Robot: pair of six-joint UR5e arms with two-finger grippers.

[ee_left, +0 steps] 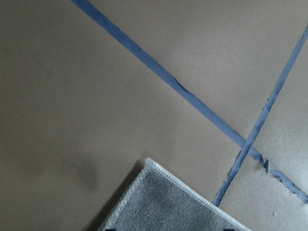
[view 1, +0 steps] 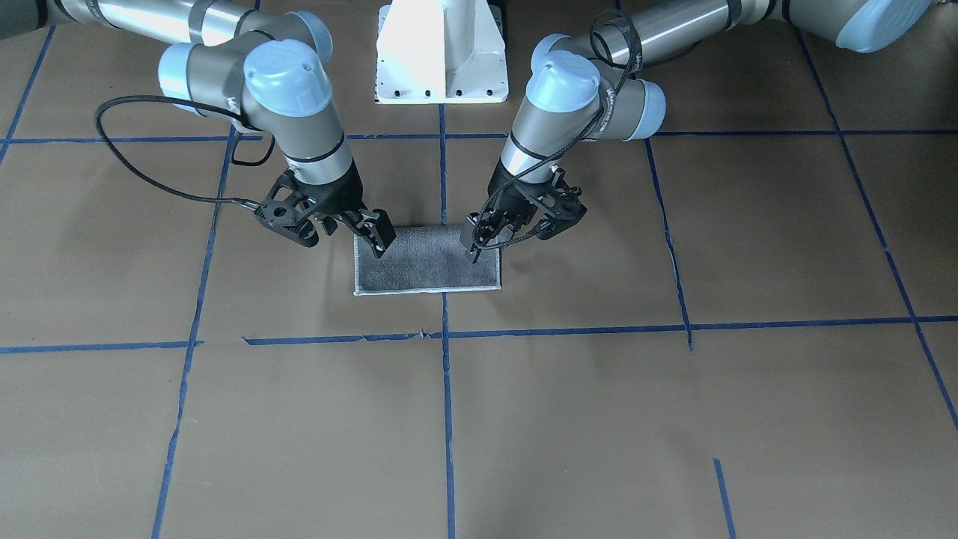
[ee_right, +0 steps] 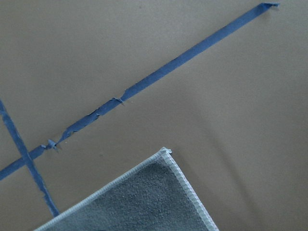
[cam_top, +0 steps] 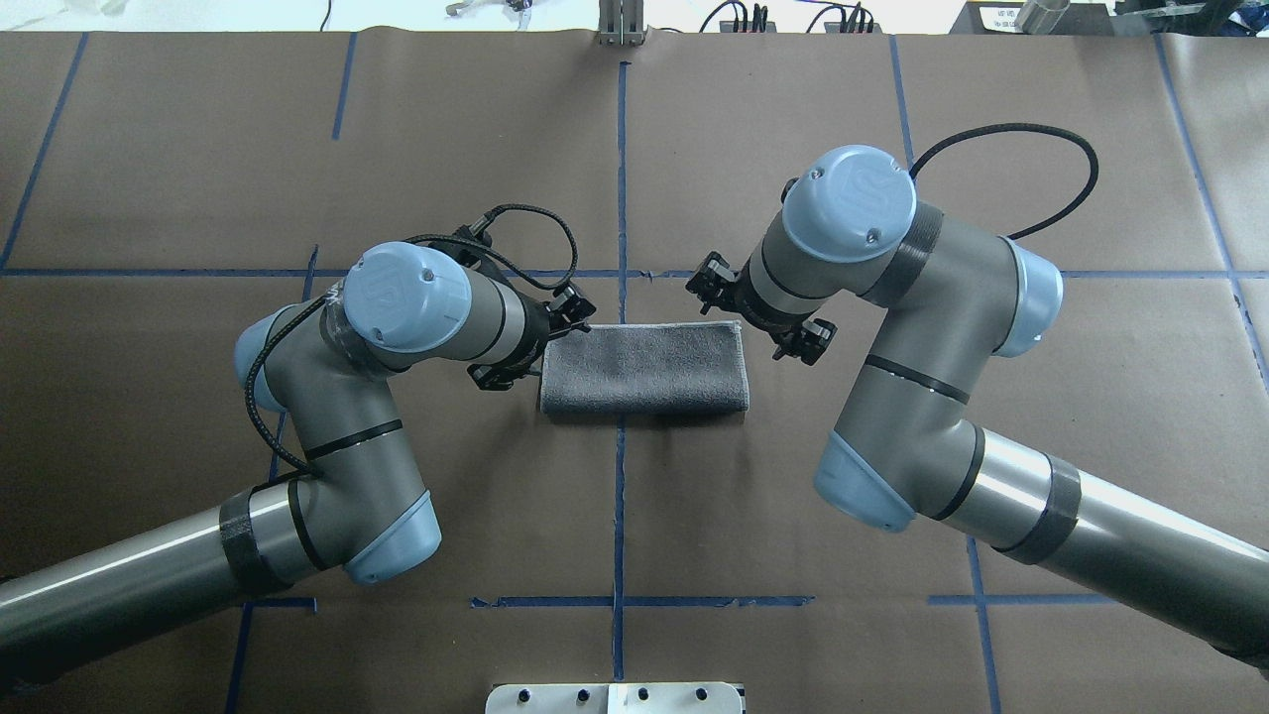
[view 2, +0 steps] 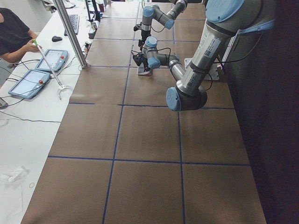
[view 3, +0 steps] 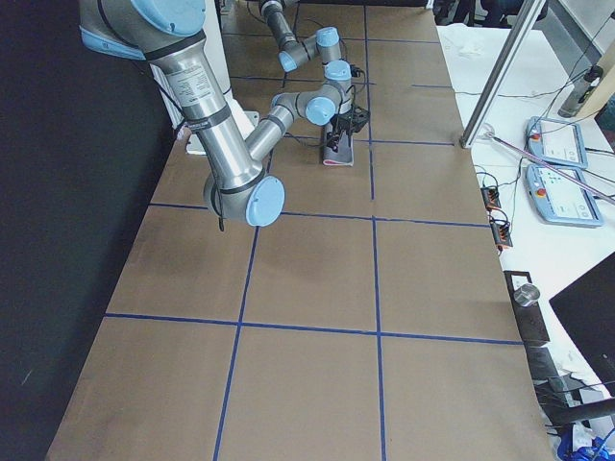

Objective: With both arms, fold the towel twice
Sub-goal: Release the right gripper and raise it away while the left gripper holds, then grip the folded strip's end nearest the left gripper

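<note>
Since the small dark grey terry towel point(cam_top: 644, 369) lies as a flat oblong, wide from 9 to 3 o'clock, I judge my first fold done and the second one not yet begun. It sits ahead of me across the blue tape line point(cam_top: 620, 178) that runs from 12 to 6 o'clock. The thin whitish hem point(ee_left: 178, 185) is stacked along its 12 o'clock edge, the rounded fold is at 6 o'clock, and none of the pink face shows from above. My left silver-grey jointed arm point(cam_top: 337, 426) holds its black two-finger gripper point(view 1: 483, 238) over the towel's 10 o'clock corner, fingers parted and holding nothing. My right arm point(cam_top: 942, 327) holds its gripper point(view 1: 378, 236) over the 2 o'clock corner. Its fingers also look parted and empty, though its wrist view shows no fingertips. What is left, as I read it, is to pinch one short end and carry it over onto the other. Nothing lies on the cloth. The nearest hazards are my own wrists, close at each end, and the looping black cables point(cam_top: 525, 213). My white pedestal base point(view 1: 441, 52) stands well apart at 6 o'clock on the brown paper-covered table point(cam_top: 198, 149). A person point(view 2: 11, 35) sits with tablets point(view 2: 28, 83) at the white side bench beyond 12 o'clock.
</note>
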